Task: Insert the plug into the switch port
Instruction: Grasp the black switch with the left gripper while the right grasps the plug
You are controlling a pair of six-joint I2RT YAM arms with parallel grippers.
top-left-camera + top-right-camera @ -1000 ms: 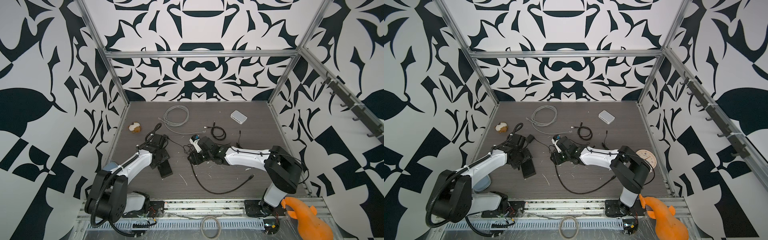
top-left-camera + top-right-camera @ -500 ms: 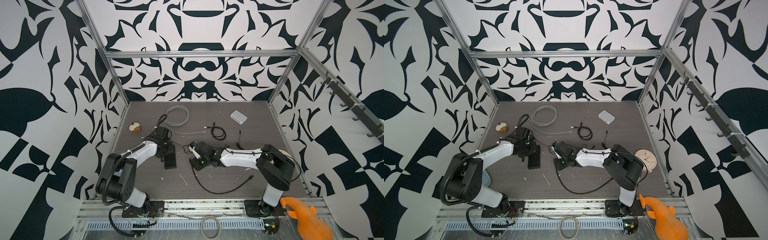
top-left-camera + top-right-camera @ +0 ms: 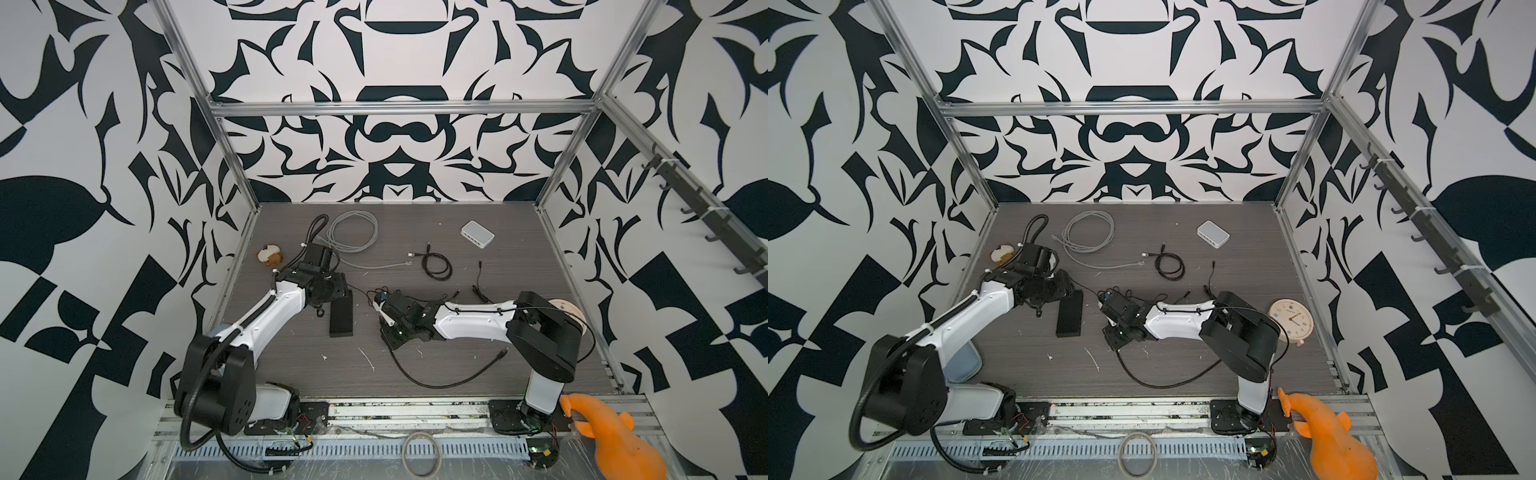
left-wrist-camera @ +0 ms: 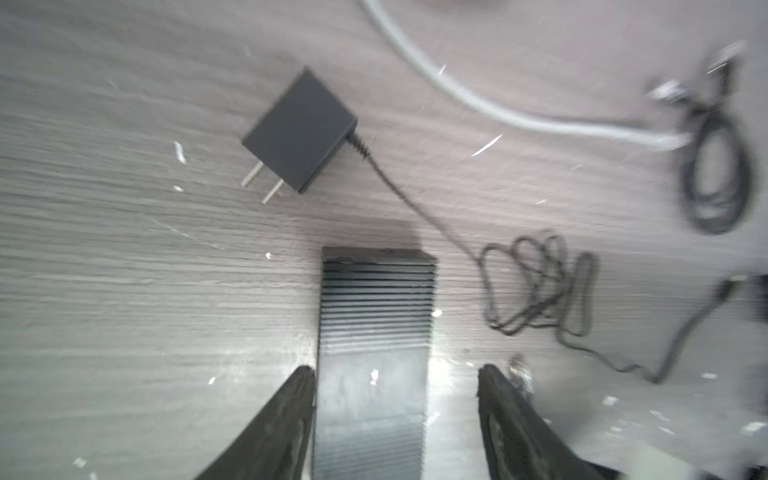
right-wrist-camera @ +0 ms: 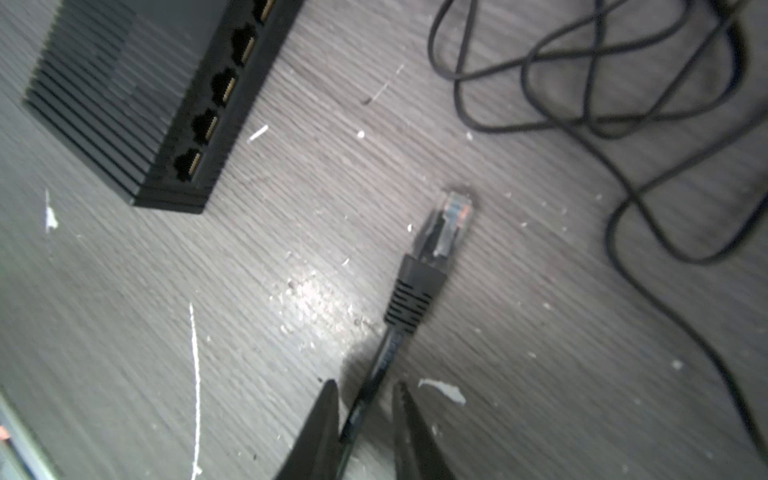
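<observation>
Now my left tool [image 4: 395, 374] is part open above one end of the black switch [image 4: 374, 299], not touching it. My right tool [image 5: 365, 386] is low over the worktop [image 5: 540, 332]. It sits close on each side of the black cable [image 5: 386, 353], but a little gap shows, so it is not squeezing. The plug [image 5: 451, 220] lies flat on the worktop, near the switch's row of ports [image 5: 203, 124] but not in one
</observation>
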